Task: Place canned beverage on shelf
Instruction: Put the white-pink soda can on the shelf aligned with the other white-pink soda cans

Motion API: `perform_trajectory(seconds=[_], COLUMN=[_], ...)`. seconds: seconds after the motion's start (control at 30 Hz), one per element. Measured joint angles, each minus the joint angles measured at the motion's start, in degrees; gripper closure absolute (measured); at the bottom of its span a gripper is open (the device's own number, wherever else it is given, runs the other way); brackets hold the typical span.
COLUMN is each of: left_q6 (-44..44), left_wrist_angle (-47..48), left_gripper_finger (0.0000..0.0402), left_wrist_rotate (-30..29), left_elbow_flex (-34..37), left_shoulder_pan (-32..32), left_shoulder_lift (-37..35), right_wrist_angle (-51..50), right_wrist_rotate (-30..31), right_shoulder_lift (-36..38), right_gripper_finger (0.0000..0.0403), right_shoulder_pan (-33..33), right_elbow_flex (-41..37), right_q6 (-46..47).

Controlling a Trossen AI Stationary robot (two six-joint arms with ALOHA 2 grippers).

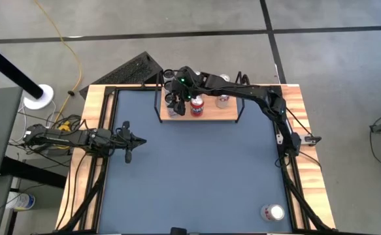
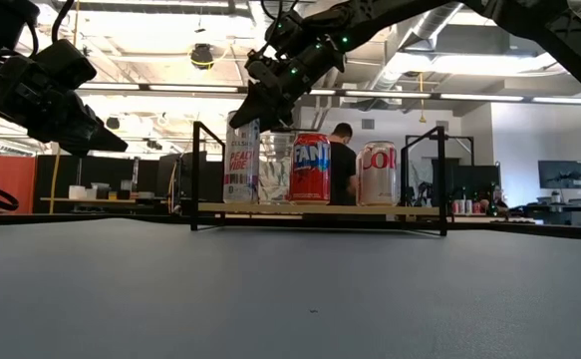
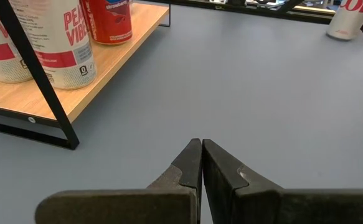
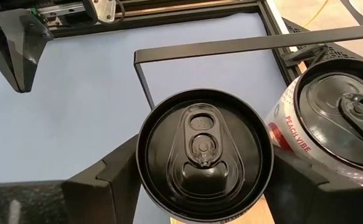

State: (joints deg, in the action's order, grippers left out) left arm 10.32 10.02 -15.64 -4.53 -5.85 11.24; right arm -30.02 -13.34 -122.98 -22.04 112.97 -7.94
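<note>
We see the right gripper point(image 4: 203, 186) above the shelf point(image 1: 219, 115), its fingers spread on both sides of a black-topped can point(image 4: 204, 154), which stands on the board beside a peach-labelled can point(image 4: 330, 118). Whether the fingers touch the can, we cannot tell. A red can point(image 2: 311, 169) and a white can point(image 2: 378, 173) stand there too. The left gripper point(image 3: 202, 163) is closed, empty, over the table point(image 1: 197, 176). Another can point(image 1: 272, 213) stands near the table's right front corner.

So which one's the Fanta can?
Find the small wooden shelf at the table's far edge, holding several cans. The Fanta can stands between a silver can and a white Coke can; it is the only red one.
</note>
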Motion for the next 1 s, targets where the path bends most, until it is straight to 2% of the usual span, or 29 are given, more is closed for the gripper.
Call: perform_trajectory(seconds=[0.8, 1.0], left_q6=[0.0, 0.0], left_wrist_angle=[0.0, 0.0], left_gripper_finger=[0.0401, 0.0401], left_wrist_rotate=[0.0, 0.0], left_elbow_flex=[0.0, 0.0], left_shoulder_pan=[0.0, 0.0], left_shoulder_lift=[0.0, 0.0], right_wrist_angle=[-0.9, -4.2], right_wrist_rotate=[1.0, 1.6], right_shoulder_lift=[0.0, 0.0], right_gripper_finger=[0.0126, 0.0126], right_shoulder_pan=[0.6, 1.0], right_elbow_flex=[0.1, 2.1], right_q6=[-1.1, -1.1])
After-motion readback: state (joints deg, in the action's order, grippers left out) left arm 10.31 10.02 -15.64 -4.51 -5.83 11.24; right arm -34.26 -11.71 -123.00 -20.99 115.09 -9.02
